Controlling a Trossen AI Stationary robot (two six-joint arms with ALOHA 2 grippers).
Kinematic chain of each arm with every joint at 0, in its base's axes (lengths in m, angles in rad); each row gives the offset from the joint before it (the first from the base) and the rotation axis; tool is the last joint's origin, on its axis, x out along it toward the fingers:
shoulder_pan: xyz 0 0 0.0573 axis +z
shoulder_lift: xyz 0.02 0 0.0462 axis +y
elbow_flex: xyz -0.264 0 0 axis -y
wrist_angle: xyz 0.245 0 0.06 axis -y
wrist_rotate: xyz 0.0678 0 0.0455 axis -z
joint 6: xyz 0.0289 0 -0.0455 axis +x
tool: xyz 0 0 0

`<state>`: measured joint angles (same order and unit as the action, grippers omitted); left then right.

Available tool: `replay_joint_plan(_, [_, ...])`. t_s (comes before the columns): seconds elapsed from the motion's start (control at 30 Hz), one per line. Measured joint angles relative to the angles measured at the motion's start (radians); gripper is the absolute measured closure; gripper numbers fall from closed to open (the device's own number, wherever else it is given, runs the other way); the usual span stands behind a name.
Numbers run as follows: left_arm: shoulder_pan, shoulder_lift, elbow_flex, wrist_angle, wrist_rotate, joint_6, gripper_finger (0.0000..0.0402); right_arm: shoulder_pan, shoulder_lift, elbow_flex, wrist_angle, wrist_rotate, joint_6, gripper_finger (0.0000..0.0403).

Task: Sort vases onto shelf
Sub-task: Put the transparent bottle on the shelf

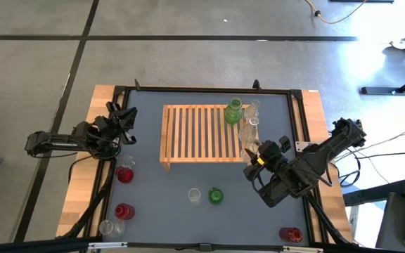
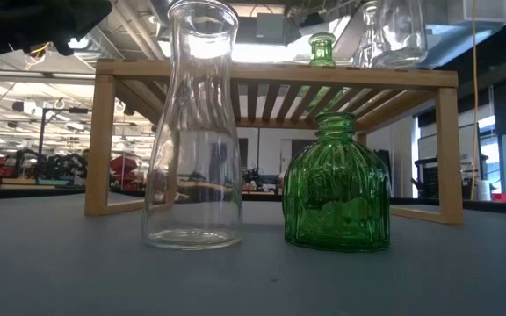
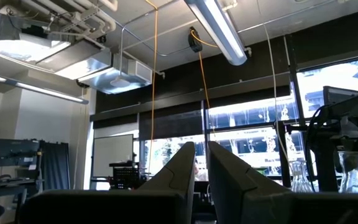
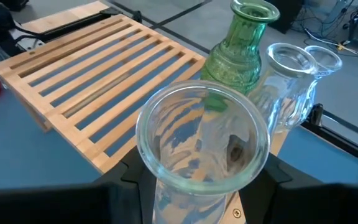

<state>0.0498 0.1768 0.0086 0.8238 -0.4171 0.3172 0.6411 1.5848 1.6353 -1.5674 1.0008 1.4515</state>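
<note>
Right gripper [image 1: 253,167] clamps a clear vase [image 4: 201,152] by its neck, holding it upright at the shelf's [image 1: 199,133] right front corner, mouth open and nothing inside. On the shelf's right end stand a green vase [image 1: 234,111] and 2 clear vases [image 1: 251,121], all empty. Left gripper [image 1: 126,125] hangs shut and empty off the shelf's left side, near a red vase [image 1: 124,173]. On the mat in front sit a clear carafe [image 2: 192,132] and a squat green bottle [image 2: 336,186], side by side, empty.
</note>
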Motion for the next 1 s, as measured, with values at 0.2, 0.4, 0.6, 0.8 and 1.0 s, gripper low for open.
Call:
replay_joint_plan(0.2, [0.0, 0.0, 0.0, 0.0, 0.0, 0.0, 0.0365, -0.011, 0.0, -0.02, 0.015, 0.009, 0.01, 0.0253])
replay_joint_plan(0.4, [0.0, 0.0, 0.0, 0.0, 0.0, 0.0, 0.0365, -0.015, 0.0, -0.054, 0.017, 0.002, 0.01, 0.0253])
replay_joint_plan(0.6, [0.0, 0.0, 0.0, 0.001, 0.0, 0.0, 0.0365, -0.015, 0.0, -0.073, 0.026, 0.01, 0.01, 0.0253])
replay_joint_plan(0.8, [0.0, 0.0, 0.0, 0.001, 0.0, 0.0, 0.0365, -0.015, 0.0, -0.074, 0.025, 0.012, 0.008, 0.0239])
replay_joint_plan(1.0, [0.0, 0.0, 0.0, 0.001, 0.0, 0.0, 0.0365, -0.015, 0.002, -0.074, 0.026, 0.018, -0.008, 0.0216])
